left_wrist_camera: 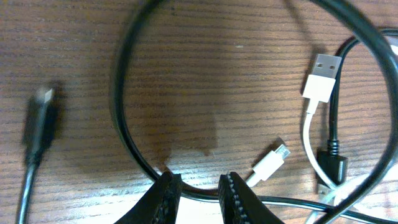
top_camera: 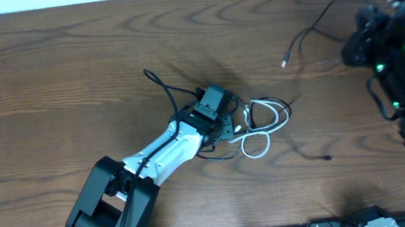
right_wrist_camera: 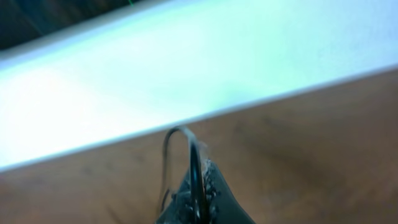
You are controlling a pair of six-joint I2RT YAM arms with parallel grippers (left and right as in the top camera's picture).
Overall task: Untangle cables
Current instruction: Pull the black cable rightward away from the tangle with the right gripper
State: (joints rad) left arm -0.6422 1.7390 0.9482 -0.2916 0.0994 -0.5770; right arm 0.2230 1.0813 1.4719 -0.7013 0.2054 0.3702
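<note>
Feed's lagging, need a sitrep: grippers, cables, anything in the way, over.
Left gripper down, jaws slightly apart over black loop. Right gripper shut on second black cable, far right. White cable tangled with loop.

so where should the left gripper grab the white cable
Probably the small plug of the white cable, straight down from above, the left gripper closing across its width: it lies flat on bare table, apart from the black loop.

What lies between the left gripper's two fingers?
A black cable crosses the gap between the fingers of the left gripper; the left wrist view shows it.
</note>
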